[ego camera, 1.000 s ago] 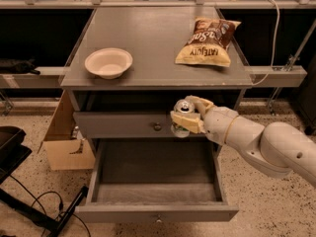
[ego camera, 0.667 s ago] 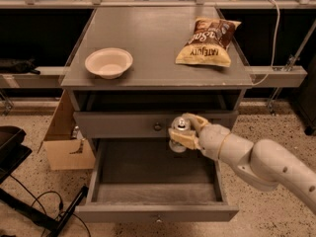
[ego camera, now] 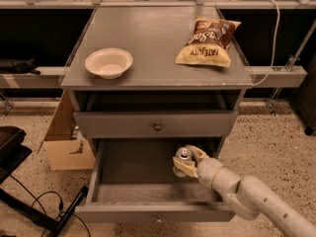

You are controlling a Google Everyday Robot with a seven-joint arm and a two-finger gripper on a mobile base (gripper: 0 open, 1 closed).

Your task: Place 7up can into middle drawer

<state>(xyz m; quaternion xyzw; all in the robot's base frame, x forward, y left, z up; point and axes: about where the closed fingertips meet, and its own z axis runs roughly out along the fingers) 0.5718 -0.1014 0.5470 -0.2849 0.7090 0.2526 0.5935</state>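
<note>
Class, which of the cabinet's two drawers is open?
The lower one, the middle drawer, pulled out under the gripper holding the 7up can; the upper drawer is shut.

We look into what appears to be a robotics lab: speckled floor (ego camera: 269, 142), metal rails (ego camera: 276, 75) at 3 o'clock, loose cables (ego camera: 34, 201) at 8 o'clock, and the gripper (ego camera: 190, 161) at 5 o'clock clasping a 7up can (ego camera: 182, 154) in the middle drawer (ego camera: 148, 212).

Gripper (ego camera: 186, 160) was inside the open middle drawer (ego camera: 153, 213), right rear part, fingers clamped on the 7up can (ego camera: 183, 155), silver top showing. Above the drawer on the cabinet top: white bowl (ego camera: 108, 62) left, chip bag (ego camera: 208, 42) right.
</note>
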